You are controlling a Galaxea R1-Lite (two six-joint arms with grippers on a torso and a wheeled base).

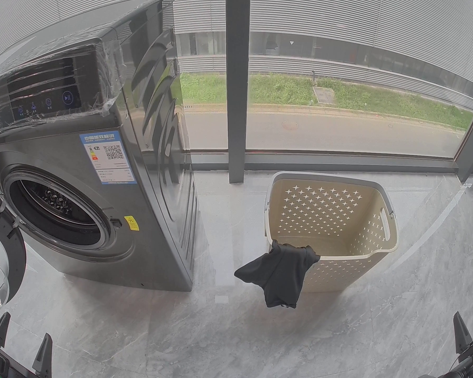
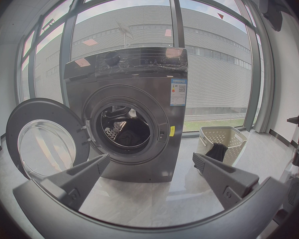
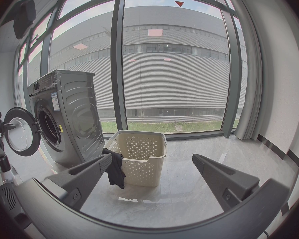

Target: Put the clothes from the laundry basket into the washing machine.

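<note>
Left wrist view shows clothes (image 2: 129, 137) inside drum (image 2: 112, 134); left pincer (image 2: 150, 157) and right pincer (image 3: 151, 157) wide.

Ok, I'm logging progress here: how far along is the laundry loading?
Done: the door of the washing machine stands open, and a dark cloth seems to lie in its drum. In hand: nothing; the left gripper and right gripper are open and empty. Left: a black garment, draped over the laundry basket's near rim, has to go in.
</note>
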